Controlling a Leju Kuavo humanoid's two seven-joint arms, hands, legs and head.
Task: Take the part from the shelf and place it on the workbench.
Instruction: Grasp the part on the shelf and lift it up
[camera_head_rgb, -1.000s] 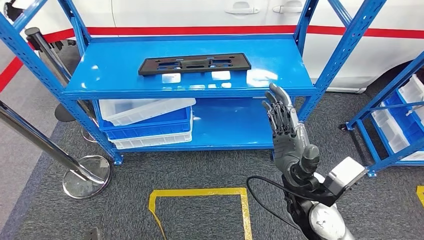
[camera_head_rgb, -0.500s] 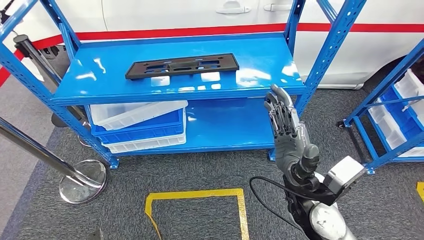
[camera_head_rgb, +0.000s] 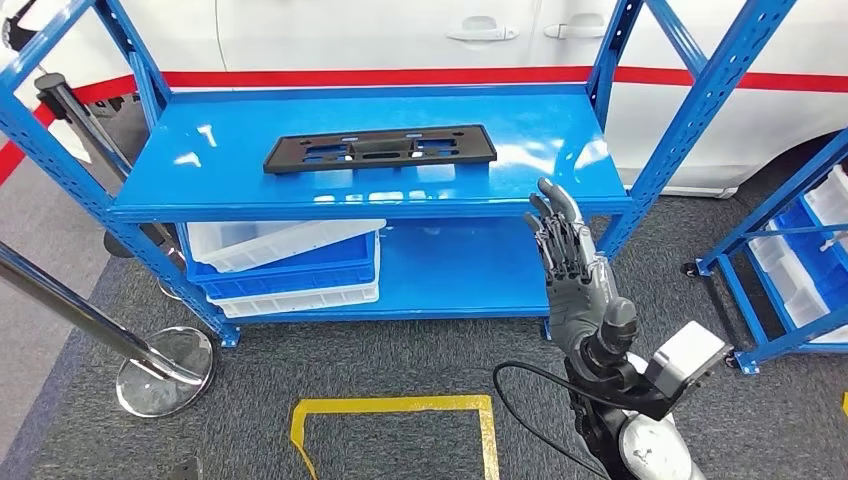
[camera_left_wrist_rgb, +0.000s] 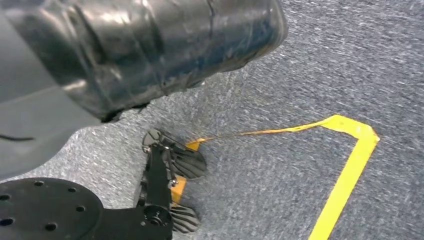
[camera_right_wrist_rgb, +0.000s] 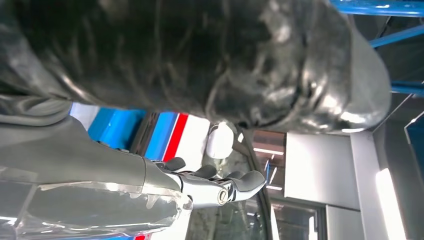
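Observation:
The part (camera_head_rgb: 380, 148) is a long flat black plate with slots, lying on the top board of the blue shelf (camera_head_rgb: 250, 195). My right hand (camera_head_rgb: 568, 262) is raised in front of the shelf's right front edge, lower than the part and off to its right, not touching it. Its fingers (camera_right_wrist_rgb: 220, 187) are stretched out and apart, with nothing in them. In the left wrist view the dark glossy cover of my left hand (camera_left_wrist_rgb: 150, 45) hangs over grey carpet, and its fingers are in view.
Stacked white and blue bins (camera_head_rgb: 290, 262) sit on the lower shelf board at the left. A chrome stanchion base (camera_head_rgb: 165, 370) stands on the carpet at the left. A yellow tape square (camera_head_rgb: 395, 408) marks the floor. Another blue rack (camera_head_rgb: 800, 250) stands at the right, and a white car (camera_head_rgb: 400, 30) behind.
The whole picture has swayed left and back right, so the camera moved. The part lies in the same spot on the shelf. My right hand stays raised and open.

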